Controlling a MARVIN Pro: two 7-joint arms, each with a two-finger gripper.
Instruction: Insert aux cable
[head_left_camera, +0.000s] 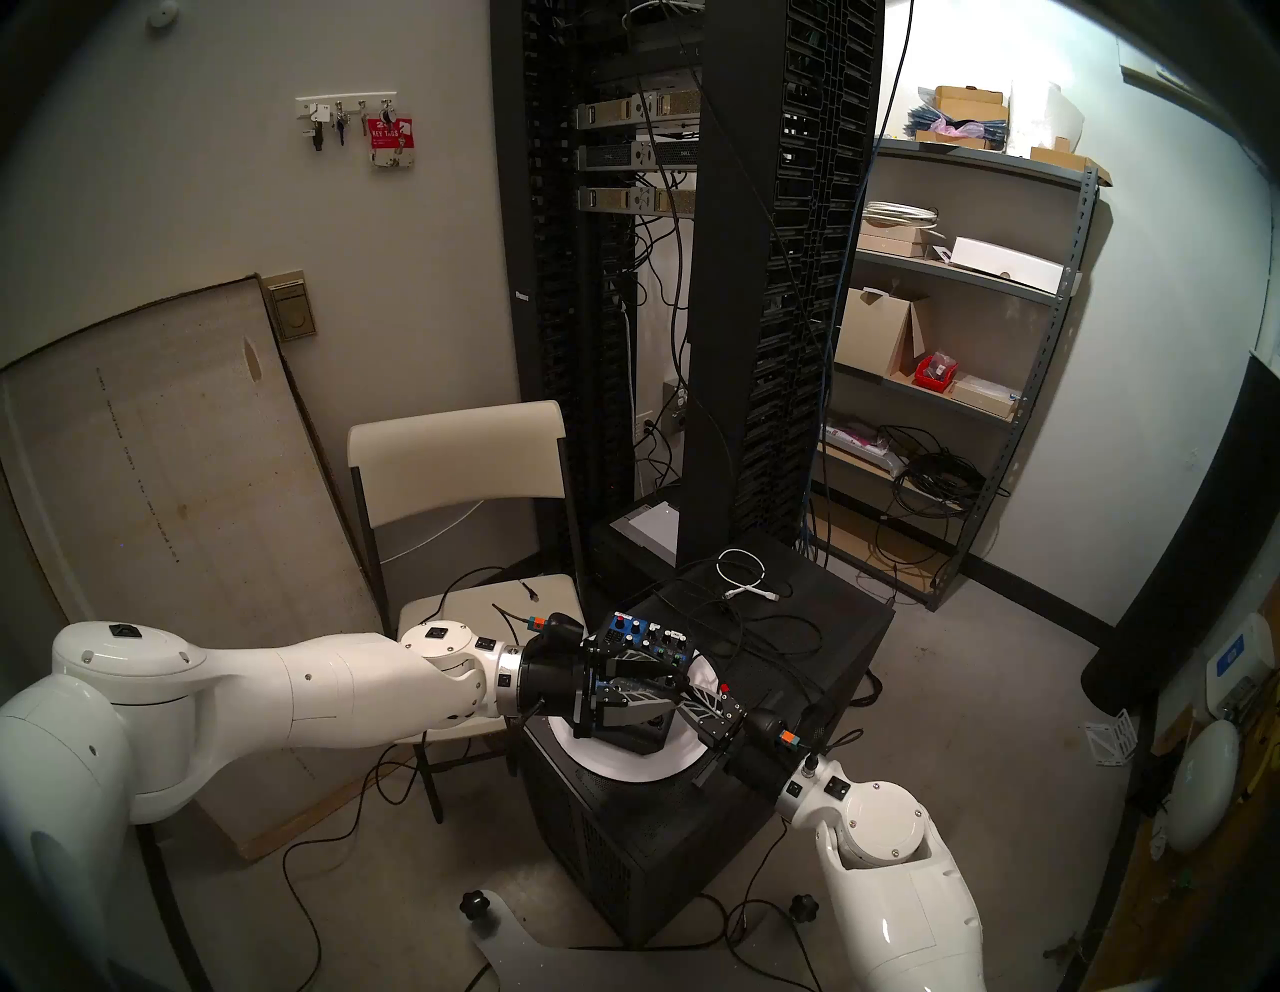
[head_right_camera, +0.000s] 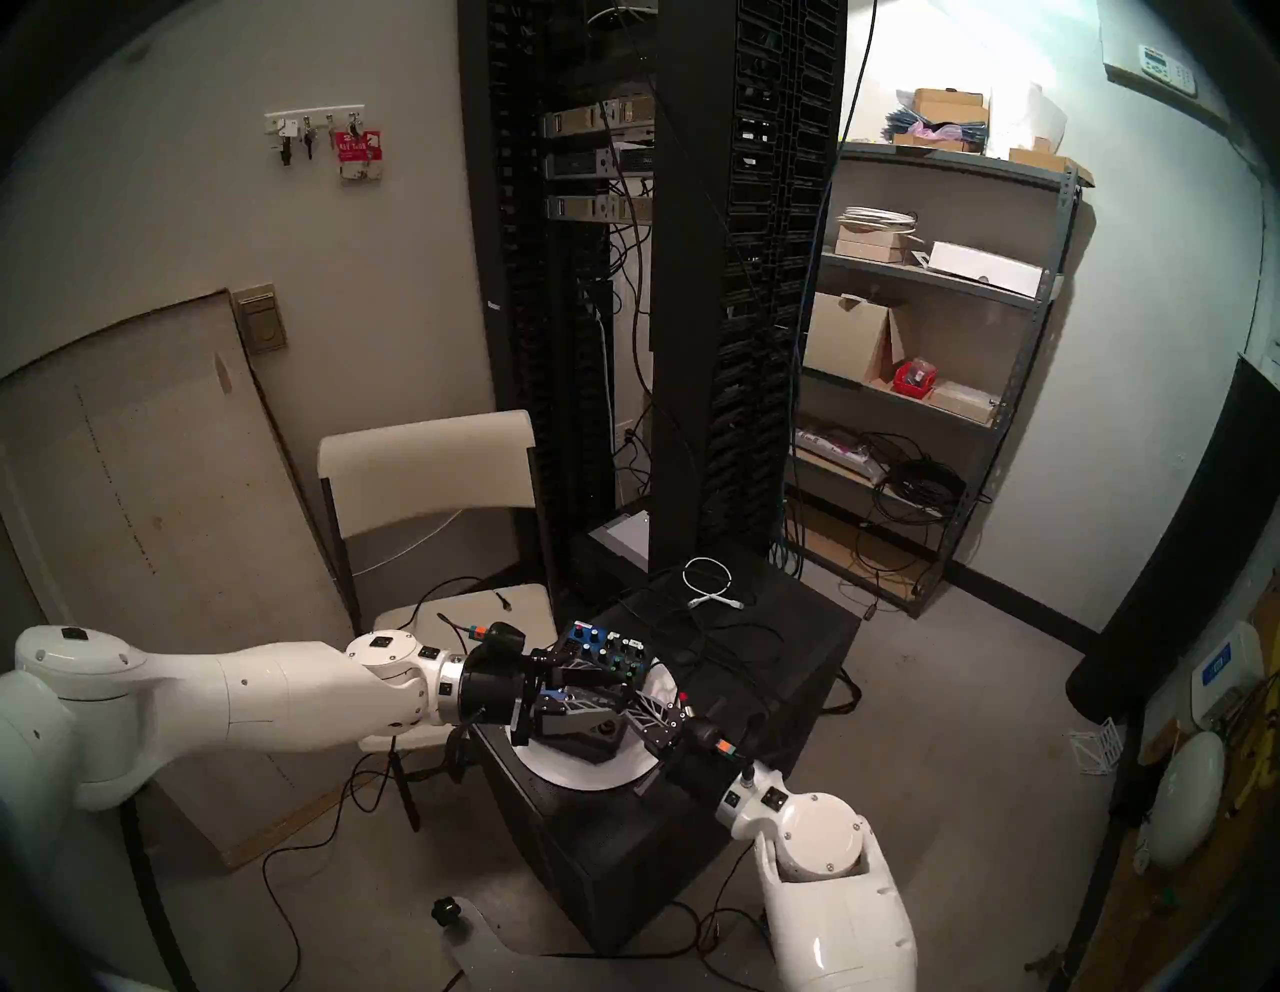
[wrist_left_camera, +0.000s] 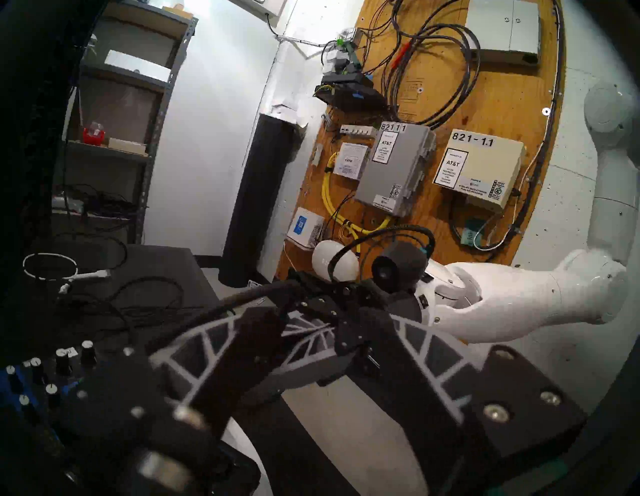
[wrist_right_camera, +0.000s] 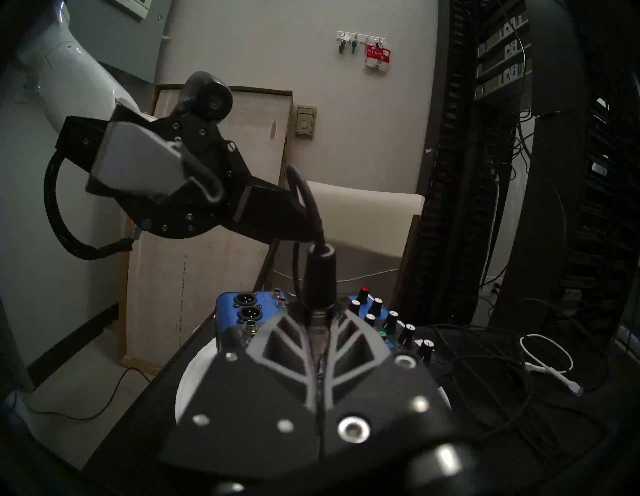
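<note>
The aux cable's plug (wrist_right_camera: 320, 277) has a black body and a metal tip. My right gripper (wrist_right_camera: 318, 311) is shut on that metal end, just above the blue audio mixer (wrist_right_camera: 242, 304). The black cable (wrist_right_camera: 306, 197) loops up from the plug past a finger of my left gripper (wrist_left_camera: 322, 315). That gripper's fingers stand apart a little above the right gripper's fingers, holding nothing. In the head view both grippers, left (head_left_camera: 665, 682) and right (head_left_camera: 682, 696), meet over the mixer (head_left_camera: 647, 641). The socket under the plug is hidden.
The mixer sits on a white round disc (head_left_camera: 623, 762) on top of a black cabinet (head_left_camera: 817, 623). A white coiled cable (head_left_camera: 744, 571) and loose black cables lie behind it. A beige chair (head_left_camera: 457, 450) stands to the left, with a server rack (head_left_camera: 727, 277) behind.
</note>
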